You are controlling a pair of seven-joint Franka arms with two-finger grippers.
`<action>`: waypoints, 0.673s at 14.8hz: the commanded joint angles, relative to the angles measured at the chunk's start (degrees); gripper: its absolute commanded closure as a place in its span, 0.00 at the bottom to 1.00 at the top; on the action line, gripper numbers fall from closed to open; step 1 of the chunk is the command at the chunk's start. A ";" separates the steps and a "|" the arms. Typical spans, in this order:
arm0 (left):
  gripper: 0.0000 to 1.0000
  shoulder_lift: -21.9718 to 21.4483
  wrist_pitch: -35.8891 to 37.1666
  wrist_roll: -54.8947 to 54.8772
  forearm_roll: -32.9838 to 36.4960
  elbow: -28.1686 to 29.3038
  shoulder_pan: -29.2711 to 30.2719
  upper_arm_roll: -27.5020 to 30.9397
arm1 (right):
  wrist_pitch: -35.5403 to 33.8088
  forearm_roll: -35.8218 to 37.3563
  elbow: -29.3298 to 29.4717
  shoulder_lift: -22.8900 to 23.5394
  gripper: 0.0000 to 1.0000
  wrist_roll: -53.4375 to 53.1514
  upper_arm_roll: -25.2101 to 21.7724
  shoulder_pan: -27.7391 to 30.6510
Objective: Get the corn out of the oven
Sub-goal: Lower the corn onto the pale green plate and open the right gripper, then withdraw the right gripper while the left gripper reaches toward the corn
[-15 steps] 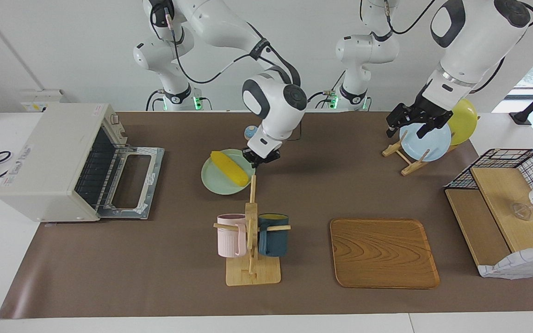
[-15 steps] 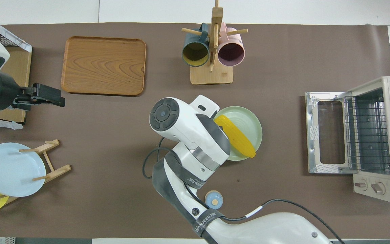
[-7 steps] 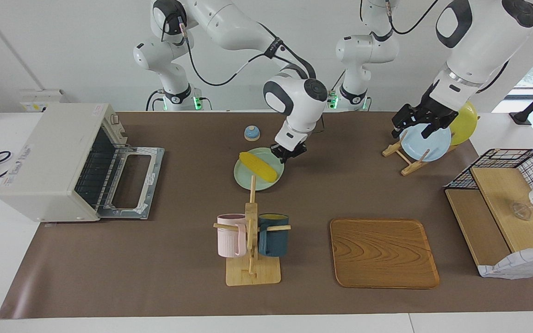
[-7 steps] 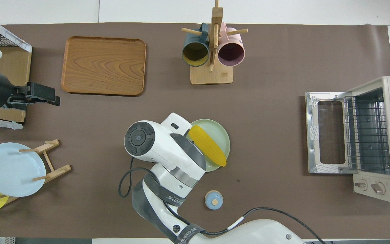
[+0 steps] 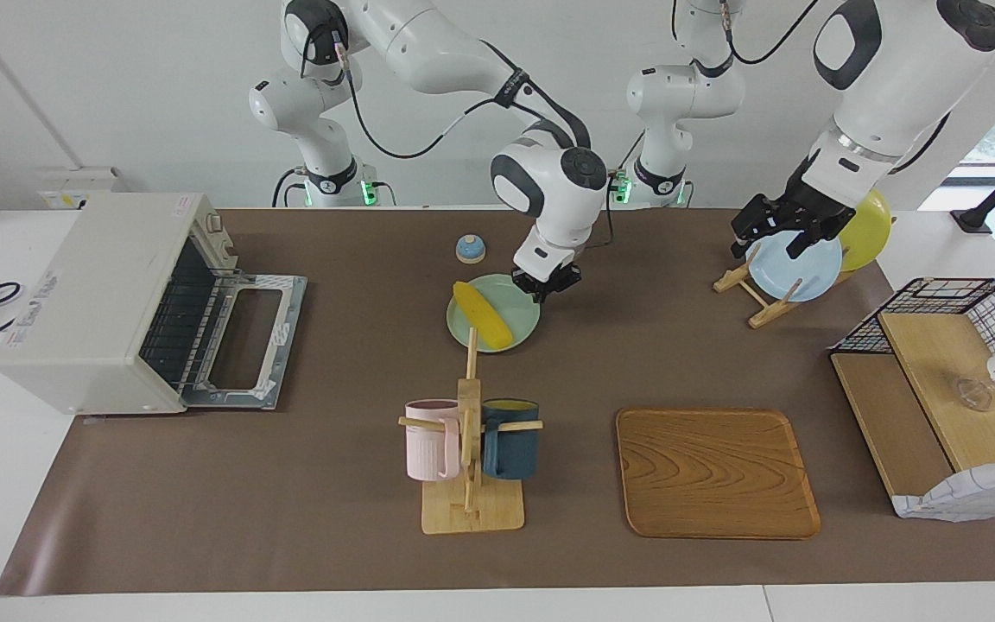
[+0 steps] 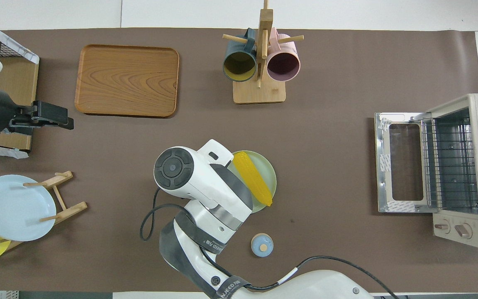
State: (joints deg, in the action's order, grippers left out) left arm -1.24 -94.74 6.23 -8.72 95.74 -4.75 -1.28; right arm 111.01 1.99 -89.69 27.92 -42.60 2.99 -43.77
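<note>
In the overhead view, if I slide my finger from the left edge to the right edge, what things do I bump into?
Light blue plate → wooden tray → mug rack → oven. The green plate with the corn sits about level with the mug rack, so its place is unclear.

Our right pincer reaches low at mid-table, wrist bent downward; our left pincer hangs raised.
</note>
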 commanded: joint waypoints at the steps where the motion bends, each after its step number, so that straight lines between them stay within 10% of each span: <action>1: 0.00 -0.78 -0.80 0.19 -1.30 1.29 0.62 -0.30 | -3.77 1.33 0.75 -2.68 0.63 -0.30 0.53 1.04; 4: 0.00 -0.78 -0.80 0.28 -1.30 1.29 0.53 -0.30 | -11.58 3.46 -0.04 -8.65 0.61 5.74 0.18 6.22; 10: 0.00 -1.57 -2.02 16.32 -1.21 4.88 -4.81 -0.48 | -15.66 10.74 -10.02 -14.90 1.00 10.16 0.26 18.63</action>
State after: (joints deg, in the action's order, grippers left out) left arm -1.23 -94.76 15.72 -8.98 96.86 -6.63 -2.08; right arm 93.67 9.70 -91.99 15.90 -32.40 2.36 -26.22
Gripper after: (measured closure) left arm 0.000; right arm 0.907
